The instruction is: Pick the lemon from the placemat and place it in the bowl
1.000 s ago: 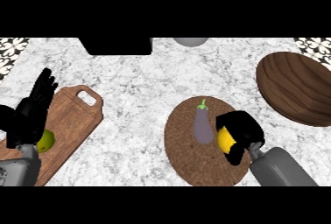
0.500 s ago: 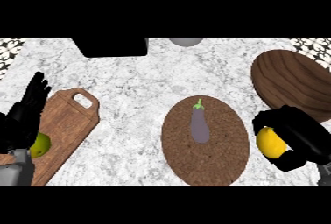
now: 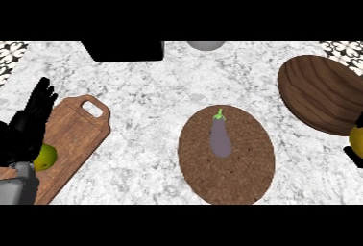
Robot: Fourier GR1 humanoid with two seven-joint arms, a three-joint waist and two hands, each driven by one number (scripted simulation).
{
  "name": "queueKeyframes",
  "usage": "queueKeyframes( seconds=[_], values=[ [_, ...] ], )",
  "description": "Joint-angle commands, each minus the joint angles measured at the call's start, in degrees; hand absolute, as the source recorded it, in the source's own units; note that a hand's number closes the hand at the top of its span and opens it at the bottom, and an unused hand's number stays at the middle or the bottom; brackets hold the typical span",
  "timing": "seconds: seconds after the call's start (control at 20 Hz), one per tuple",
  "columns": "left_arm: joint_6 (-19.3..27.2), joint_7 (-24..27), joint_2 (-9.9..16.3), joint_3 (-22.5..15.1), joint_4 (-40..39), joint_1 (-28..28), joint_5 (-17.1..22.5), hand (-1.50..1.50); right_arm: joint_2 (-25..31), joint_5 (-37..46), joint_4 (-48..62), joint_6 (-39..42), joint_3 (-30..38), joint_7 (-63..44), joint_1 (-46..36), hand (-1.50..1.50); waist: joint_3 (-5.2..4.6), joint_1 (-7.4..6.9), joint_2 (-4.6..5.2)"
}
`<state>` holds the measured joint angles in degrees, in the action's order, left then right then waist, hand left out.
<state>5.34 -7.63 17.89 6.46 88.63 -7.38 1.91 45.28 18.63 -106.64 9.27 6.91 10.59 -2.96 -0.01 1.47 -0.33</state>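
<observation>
Counter (image 3: 152,91): grey-white marbled top, carrying everything listed below.
Placemat (image 3: 245,168): round, brown, woven; taken here as the landmark. It lies on the counter right of centre and reaches the lower edge of the view.
Bowl (image 3: 319,91): dark wood, above and to the right of the placemat, apart from it, partly cut by the right edge.
Cutting board (image 3: 74,132): brown wood with a handle hole at its upper end; well to the left of the placemat, set at a slant.
Black box (image 3: 124,49): at the far edge of the counter, above and left of the placemat.
Left hand (image 3: 28,127): black, far left of the placemat over the board's left edge, fingers straight and spread, pointing up; holds nothing.
Eggplant (image 3: 220,137): purple with a green stem, lying lengthwise on the placemat's upper half.
Lemon (image 3: 356,140): yellow, off the placemat, to its right at the view's right edge, just below the bowl's rim; only part shows.
Right hand (image 3: 353,156): only black slivers show above and below the lemon; its fingers cannot be judged.
Lime (image 3: 45,156): yellow-green, on the cutting board beside the left hand.
Grey object (image 3: 205,45): rounded, at the far edge, above the placemat.
</observation>
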Motion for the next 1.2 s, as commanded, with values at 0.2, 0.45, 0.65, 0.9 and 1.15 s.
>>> queueKeyframes(
  seconds=[0.2, 0.45, 0.65, 0.9, 1.15],
  values=[
    [-1.22, -0.64, -0.35, 0.54, -2.45, -4.03, -0.43, 0.0, 0.13, -5.54, 14.41, 7.06, 5.48, 1.01, -9.97, 1.5, 0.01, -1.95, 0.51],
    [-2.44, -0.62, -0.7, 0.36, 0.69, -1.08, -0.2, 0.0, 0.25, -3.35, 31.25, 8.2, 5.45, 8.8, -18.28, 1.5, 0.04, -2.65, 0.56],
    [-1.78, 0.16, -1.29, 0.21, -4.56, -5.72, -1.56, 0.0, -5.15, 4.68, 43.29, 1.36, -0.12, 14.22, -25.19, 1.5, 0.06, -2.92, 0.88],
    [-1.25, -1.12, -1.96, -0.7, 0.26, -3.33, -2.46, 0.0, -5.81, 8.1, 61.87, -1.23, 0.39, 21.57, -35.92, 1.5, 0.1, -3.61, 0.88],
    [-3.75, 2.17, -1.37, 1.23, -2.95, -3.15, -0.65, 0.0, -5.14, 10.65, 76.49, -3.82, 2.06, 28.65, -43.44, 1.5, 0.08, -3.41, 0.95]
  ],
)
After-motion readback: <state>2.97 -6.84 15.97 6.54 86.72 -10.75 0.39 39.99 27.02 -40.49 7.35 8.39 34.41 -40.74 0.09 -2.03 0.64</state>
